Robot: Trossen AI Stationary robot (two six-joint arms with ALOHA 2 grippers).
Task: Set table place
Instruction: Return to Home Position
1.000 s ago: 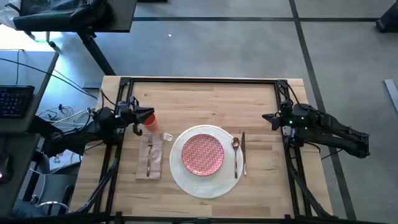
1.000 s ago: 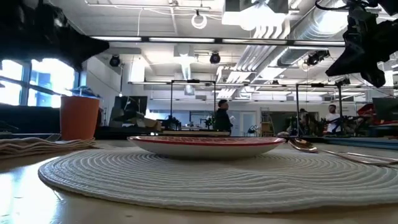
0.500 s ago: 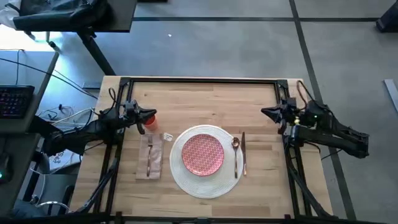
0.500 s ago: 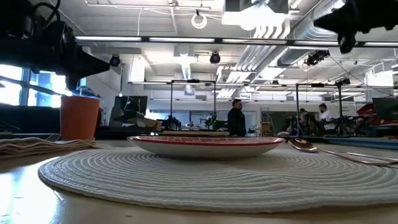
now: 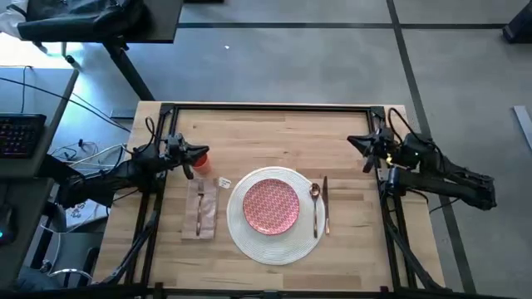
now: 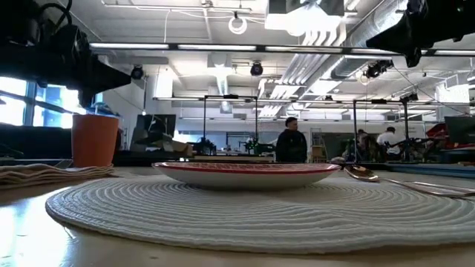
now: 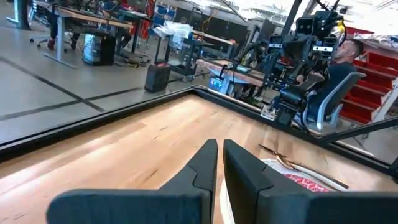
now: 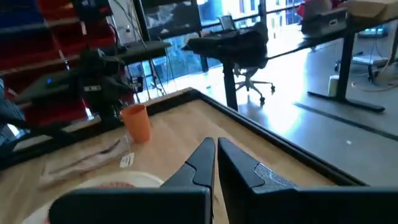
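Note:
On the light-wood table (image 5: 274,137) a round white woven placemat (image 5: 249,241) lies near the front edge, with a red-patterned plate (image 5: 271,206) resting on it. A napkin (image 5: 208,218) lies to its left with a gold fork (image 5: 199,208) on top. A spoon (image 5: 315,208) and a knife (image 5: 326,203) lie to the plate's right. An orange cup (image 6: 94,140) stands upright behind the napkin. My left gripper (image 5: 202,152) hovers shut just above the cup, apart from it. My right gripper (image 5: 351,139) hangs shut over the table's right side.
A black metal frame (image 5: 270,108) runs along the table's far edge and both sides, under the arms. A dark desk with a keyboard (image 5: 21,133) stands off to the left. People (image 6: 291,144) stand far off in the room behind. Bare wood lies across the table's far half.
My right gripper has gone up and toward the table's far edge, staying shut. My left arm shifted its pose a little over the cup at first, then kept still. The cup, plate and cutlery have not moved.

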